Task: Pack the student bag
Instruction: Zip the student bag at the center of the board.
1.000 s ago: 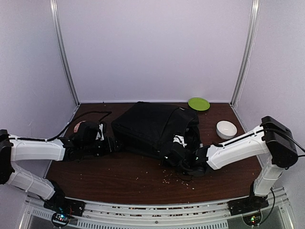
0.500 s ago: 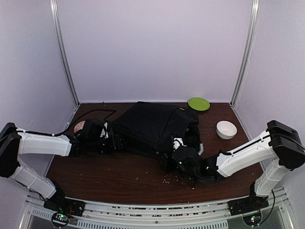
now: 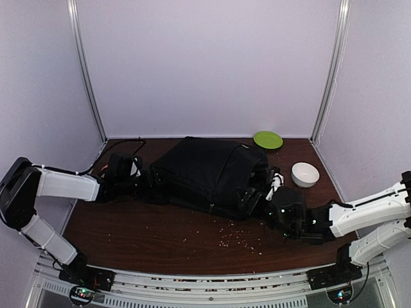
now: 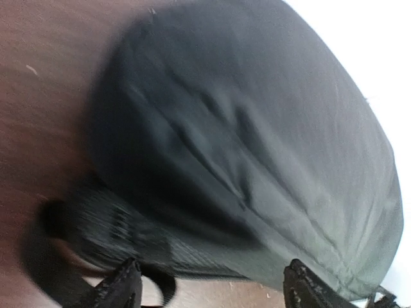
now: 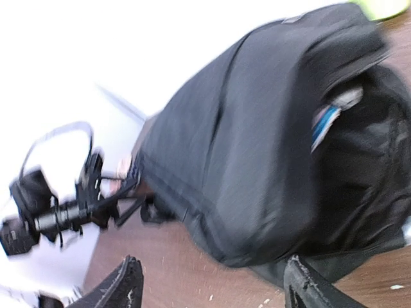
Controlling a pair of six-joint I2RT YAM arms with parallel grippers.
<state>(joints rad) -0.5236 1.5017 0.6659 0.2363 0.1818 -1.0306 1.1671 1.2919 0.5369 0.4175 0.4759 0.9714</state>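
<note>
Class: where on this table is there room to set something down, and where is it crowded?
Free: the crumb-strewn strip of table between student bag and near rail. Crowded: back right, by the green plate and white bowl.

Backpack [image 4: 244,128] blurred in both wrist views, blue-and-white item [image 5: 324,122] in its opening not identified, right arm [image 3: 372,208] cut off at frame edge, specks [image 3: 237,237] too small to name.

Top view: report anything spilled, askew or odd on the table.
Pale crumbs lie scattered on the table just near of the bag, like a spill. The bag lies flat, its right end gaping, with a blue-and-white item poking from the opening in the right wrist view.
</note>
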